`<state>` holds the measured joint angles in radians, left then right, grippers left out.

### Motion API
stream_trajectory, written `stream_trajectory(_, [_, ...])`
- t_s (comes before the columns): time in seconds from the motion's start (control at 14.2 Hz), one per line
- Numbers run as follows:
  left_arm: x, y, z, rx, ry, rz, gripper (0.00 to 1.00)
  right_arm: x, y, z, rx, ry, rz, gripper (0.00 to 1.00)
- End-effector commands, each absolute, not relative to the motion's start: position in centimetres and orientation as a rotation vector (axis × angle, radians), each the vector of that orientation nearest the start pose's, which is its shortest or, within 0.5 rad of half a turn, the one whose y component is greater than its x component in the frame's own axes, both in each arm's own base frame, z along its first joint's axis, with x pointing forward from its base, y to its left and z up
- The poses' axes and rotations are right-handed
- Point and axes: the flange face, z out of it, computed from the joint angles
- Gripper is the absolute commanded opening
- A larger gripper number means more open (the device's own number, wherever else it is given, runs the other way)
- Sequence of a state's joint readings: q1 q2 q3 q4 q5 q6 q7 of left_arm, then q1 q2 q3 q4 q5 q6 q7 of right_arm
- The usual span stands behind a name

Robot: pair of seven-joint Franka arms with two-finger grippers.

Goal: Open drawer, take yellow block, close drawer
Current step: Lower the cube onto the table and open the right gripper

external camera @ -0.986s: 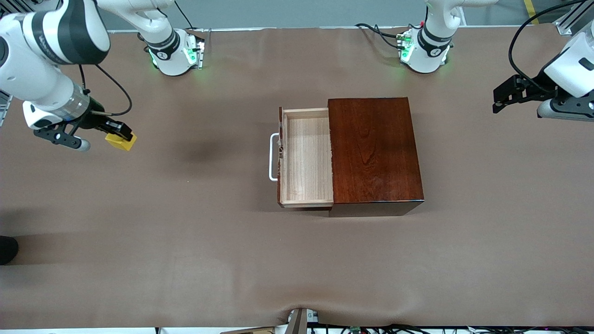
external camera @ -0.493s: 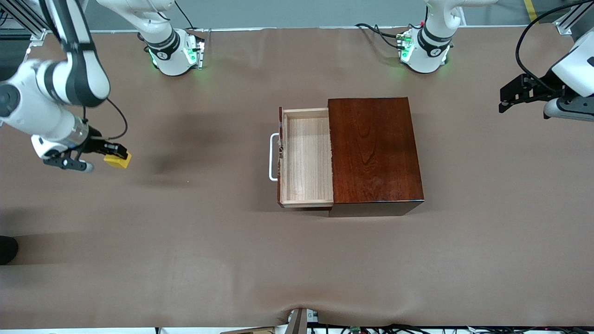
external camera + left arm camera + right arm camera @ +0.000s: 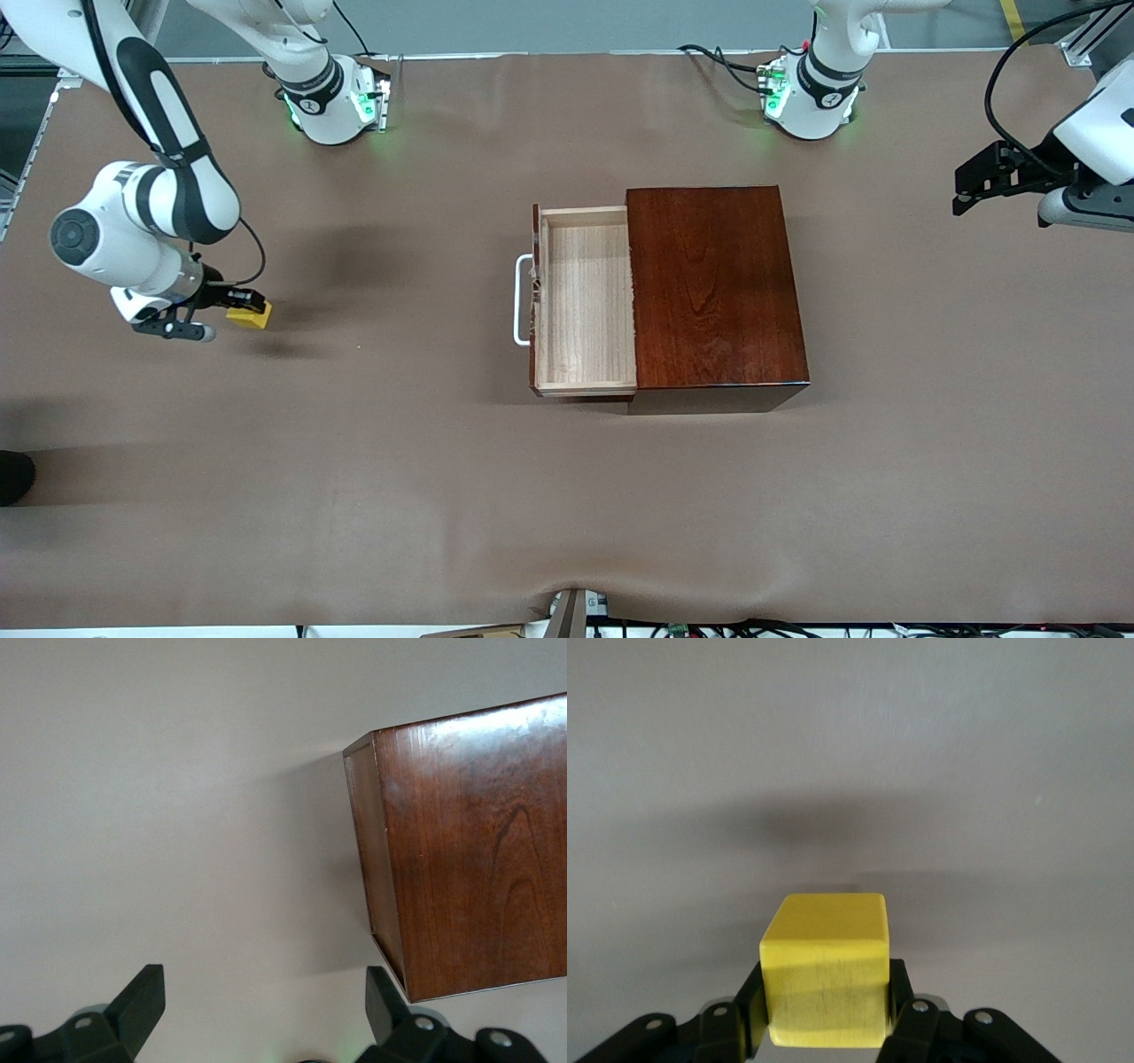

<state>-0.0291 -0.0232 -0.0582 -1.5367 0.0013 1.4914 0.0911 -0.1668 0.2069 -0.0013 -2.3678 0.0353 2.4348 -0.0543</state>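
The dark reddish-brown wooden box (image 3: pixel 716 283) stands mid-table. Its drawer (image 3: pixel 586 301) is pulled out toward the right arm's end, pale inside and empty, with a white U-shaped handle (image 3: pixel 521 299). My right gripper (image 3: pixel 244 312) is shut on the yellow block (image 3: pixel 249 315) low over the table at the right arm's end; the block fills the gap between the fingers in the right wrist view (image 3: pixel 825 970). My left gripper (image 3: pixel 970 188) is open and empty, held up at the left arm's end, where the left arm waits. The box corner shows in the left wrist view (image 3: pixel 469 850).
The brown table cover (image 3: pixel 354 461) runs the whole width. The arm bases (image 3: pixel 332 102) stand along the edge farthest from the front camera. A dark object (image 3: pixel 13 477) shows at the view's edge near the right arm's end.
My right gripper has gone down toward the table with the yellow block and shifted a little toward the box. The left gripper held still. The drawer has not moved.
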Motion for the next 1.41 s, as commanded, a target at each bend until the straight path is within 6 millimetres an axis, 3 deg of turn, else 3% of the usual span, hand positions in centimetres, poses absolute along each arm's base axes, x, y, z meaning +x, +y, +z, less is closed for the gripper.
stream_trajectory(0.0, [53.4, -4.7, 65.2, -3.126, 0.31, 0.034, 1.0, 46.5, -8.1, 21.6, -3.087, 0.163, 0.258, 0.27])
stream_trajectory(0.28, [53.4, -4.5, 65.2, -3.127, 0.306, 0.034, 1.0, 46.1, -7.5, 20.4, -3.083, 0.14, 0.291, 0.29])
stream_trajectory(0.42, [53.4, -4.7, 65.2, -3.126, 0.31, 0.034, 1.0, 46.2, -6.9, 19.5, -3.084, 0.114, 0.291, 0.38])
stream_trajectory(0.49, [53.5, -4.6, 65.1, -3.126, 0.308, 0.036, 1.0, 46.3, -6.6, 19.3, -3.084, 0.072, 0.293, 0.45])
stream_trajectory(0.56, [53.5, -4.7, 65.1, -3.126, 0.31, 0.036, 1.0, 46.5, -6.5, 19.3, -3.083, 0.057, 0.288, 0.63])
stream_trajectory(0.63, [53.5, -4.7, 65.1, -3.126, 0.31, 0.036, 1.0, 46.7, -6.3, 19.5, -3.083, 0.052, 0.283, 0.99])
stream_trajectory(0.77, [53.4, -5.0, 65.1, -3.125, 0.315, 0.036, 1.0, 47.6, -6.1, 20.7, -3.086, 0.046, 0.269, 1.0])
stream_trajectory(0.99, [53.4, -5.2, 65.7, -3.135, 0.308, 0.012, 1.0, 50.1, -6.2, 25.6, -3.078, 0.046, 0.303, 1.0])
stream_trajectory(1.2, [53.6, -4.4, 65.5, -3.132, 0.3, 0.019, 1.0, 53.4, -6.0, 34.4, -3.072, 0.026, 0.314, 1.0])
stream_trajectory(1.34, [53.9, -4.4, 65.1, -3.125, 0.298, 0.022, 1.0, 54.4, -5.2, 41.2, -3.086, 0.025, 0.241, 1.0])
